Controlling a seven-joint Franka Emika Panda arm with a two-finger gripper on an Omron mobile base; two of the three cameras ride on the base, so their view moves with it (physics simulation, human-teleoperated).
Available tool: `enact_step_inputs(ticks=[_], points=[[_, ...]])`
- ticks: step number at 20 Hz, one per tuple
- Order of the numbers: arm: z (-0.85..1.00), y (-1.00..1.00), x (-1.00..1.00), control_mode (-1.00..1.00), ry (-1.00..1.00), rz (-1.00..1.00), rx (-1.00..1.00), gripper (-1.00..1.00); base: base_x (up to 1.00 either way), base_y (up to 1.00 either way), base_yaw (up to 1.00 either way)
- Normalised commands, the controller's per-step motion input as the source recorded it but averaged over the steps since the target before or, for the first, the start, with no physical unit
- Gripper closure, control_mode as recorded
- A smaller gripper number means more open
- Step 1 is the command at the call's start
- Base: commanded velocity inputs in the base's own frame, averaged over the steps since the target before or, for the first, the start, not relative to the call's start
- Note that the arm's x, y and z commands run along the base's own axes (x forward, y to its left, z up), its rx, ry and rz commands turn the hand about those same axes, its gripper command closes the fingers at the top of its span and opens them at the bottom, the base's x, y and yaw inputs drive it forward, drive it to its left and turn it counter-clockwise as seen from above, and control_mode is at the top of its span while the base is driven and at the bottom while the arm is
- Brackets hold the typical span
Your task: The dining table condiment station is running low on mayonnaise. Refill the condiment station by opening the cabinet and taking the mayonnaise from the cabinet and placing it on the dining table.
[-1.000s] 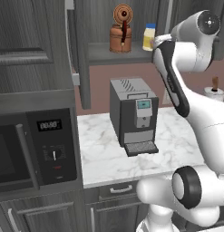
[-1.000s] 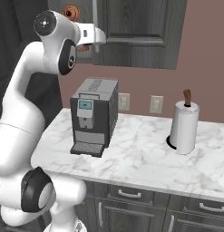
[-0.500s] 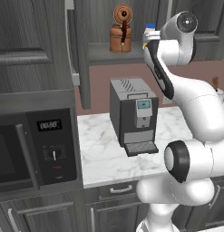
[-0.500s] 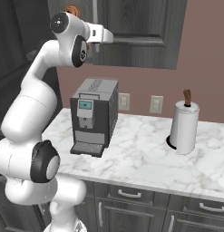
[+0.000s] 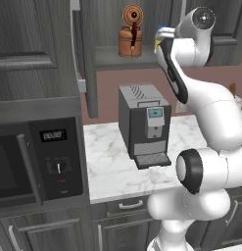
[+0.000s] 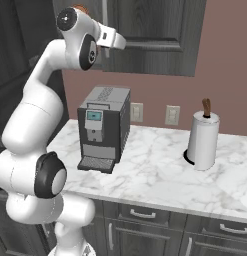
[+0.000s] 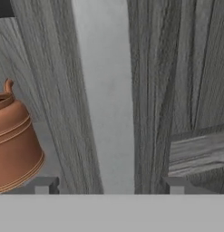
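The dark grey wall cabinet [image 5: 107, 19] has its left door [image 5: 87, 63] swung out toward me, and its right door [image 6: 155, 30] is closed. On the shelf, the mayonnaise [image 5: 160, 29] shows as a blue lid and a sliver of pale yellow, mostly hidden behind my wrist. My hand [image 6: 115, 41] is raised to shelf height at the cabinet front. In the hand view my gripper [image 7: 111, 185] is open, its tips wide apart with nothing between them, facing grey wood grain and a pale upright strip. The dining table is out of view.
A copper-brown kettle [image 5: 131, 32] stands on the same shelf, left of the jar, and also appears as the kettle [image 7: 13, 149] close to my left fingertip. Below are a coffee machine [image 5: 144, 125], a marble counter [image 5: 112, 171], a microwave [image 5: 39, 157] and a paper towel roll [image 6: 202, 140].
The arm has twisted round and its hand has edged closer to the shelf, covering more of the mayonnaise jar. Nothing has been taken hold of.
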Motion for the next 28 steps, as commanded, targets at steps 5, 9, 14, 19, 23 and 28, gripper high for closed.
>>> enact_step_inputs(ticks=[5, 9, 14, 19, 23, 28], points=[[0.00, -0.16, 0.05, -1.00, -0.03, 0.00, 0.00, 1.00, 0.00, 0.00, 0.00], [0.00, 0.00, 0.00, -1.00, 0.00, 0.00, 0.00, 1.00, 0.00, 0.00, 0.00], [0.00, -0.12, -0.08, -1.00, 0.00, 0.00, 0.00, 1.00, 0.00, 0.00, 0.00], [0.00, -0.51, -0.55, -1.00, 0.00, -0.05, 0.00, 1.00, 0.00, 0.00, 0.00], [0.00, -0.75, -0.85, -1.00, 0.00, -0.11, 0.00, 1.00, 0.00, 0.00, 0.00], [0.00, -0.91, -1.00, -1.00, -0.01, -0.14, 0.01, 1.00, 0.00, 0.00, 0.00]])
